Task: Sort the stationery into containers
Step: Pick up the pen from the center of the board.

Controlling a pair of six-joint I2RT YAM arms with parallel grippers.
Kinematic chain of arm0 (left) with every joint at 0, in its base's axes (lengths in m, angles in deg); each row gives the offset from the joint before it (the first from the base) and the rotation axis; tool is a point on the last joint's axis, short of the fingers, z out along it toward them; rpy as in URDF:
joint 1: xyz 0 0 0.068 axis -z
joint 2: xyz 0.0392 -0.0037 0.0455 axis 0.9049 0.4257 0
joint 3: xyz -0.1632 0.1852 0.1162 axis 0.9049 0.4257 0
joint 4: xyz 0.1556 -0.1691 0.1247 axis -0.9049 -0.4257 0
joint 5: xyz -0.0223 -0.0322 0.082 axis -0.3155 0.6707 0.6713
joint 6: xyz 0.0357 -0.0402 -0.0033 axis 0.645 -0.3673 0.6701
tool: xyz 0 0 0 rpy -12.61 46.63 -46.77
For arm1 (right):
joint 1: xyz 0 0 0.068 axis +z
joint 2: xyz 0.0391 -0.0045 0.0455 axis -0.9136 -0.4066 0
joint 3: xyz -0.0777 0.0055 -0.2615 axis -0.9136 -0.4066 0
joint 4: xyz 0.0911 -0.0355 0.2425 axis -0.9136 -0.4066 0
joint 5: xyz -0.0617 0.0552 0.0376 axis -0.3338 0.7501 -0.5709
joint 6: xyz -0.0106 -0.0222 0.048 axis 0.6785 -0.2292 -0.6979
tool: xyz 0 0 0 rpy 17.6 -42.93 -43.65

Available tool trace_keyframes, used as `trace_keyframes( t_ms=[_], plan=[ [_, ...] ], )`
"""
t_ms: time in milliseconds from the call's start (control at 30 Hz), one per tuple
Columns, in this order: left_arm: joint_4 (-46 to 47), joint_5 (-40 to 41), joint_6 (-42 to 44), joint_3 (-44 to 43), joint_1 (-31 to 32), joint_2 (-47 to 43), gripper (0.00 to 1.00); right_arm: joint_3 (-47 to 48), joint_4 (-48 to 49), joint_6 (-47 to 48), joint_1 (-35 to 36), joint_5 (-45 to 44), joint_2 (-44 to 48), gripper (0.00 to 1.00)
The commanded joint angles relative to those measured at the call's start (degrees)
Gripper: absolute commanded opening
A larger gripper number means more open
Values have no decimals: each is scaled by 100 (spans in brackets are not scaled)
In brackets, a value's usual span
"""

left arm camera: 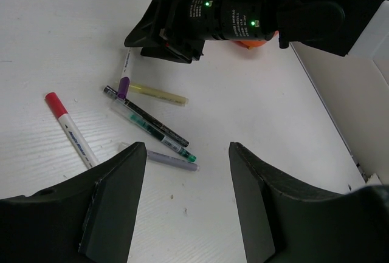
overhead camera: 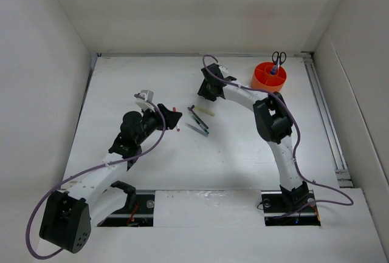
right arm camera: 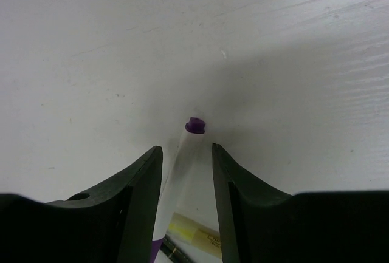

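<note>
Right fingers flank the white, purple-tipped marker.

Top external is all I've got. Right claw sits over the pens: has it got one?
Observer: Not gripped. On right wrist, the right claw straddles a purple marker, with a gap showing on each side.
Operator: And the other arm?
Observer: The left claw is open and empty, above the table.
Operator: Anything hidden from me?
Observer: A red marker lies flat, apart from the other pens, just ahead of the left claw.
</note>
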Motion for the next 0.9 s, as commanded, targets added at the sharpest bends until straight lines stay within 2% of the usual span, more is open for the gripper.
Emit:
trace_keyframes(
  t_ms=[0,200,333,467,600,700,867],
  plan=[
    [100,34,6,-249,11,-189,53,-57,-226,-14,104,254,6,44],
    [39,34,6,-249,11,-243,53,4,-226,-14,104,474,-56,41],
    [91,34,6,-196,11,-365,53,-153,-121,-67,-2,588,6,30],
    [82,105,6,-196,11,-366,53,-381,247,-234,-195,1088,146,8],
    [21,105,6,-196,11,-366,53,-831,1004,-374,-257,1449,524,1],
    [117,105,6,-144,11,-366,53,-1120,1285,-445,-257,1450,936,0],
    [230,52,6,-144,11,-252,53,-1541,1549,-305,-257,960,1848,0]
  ],
)
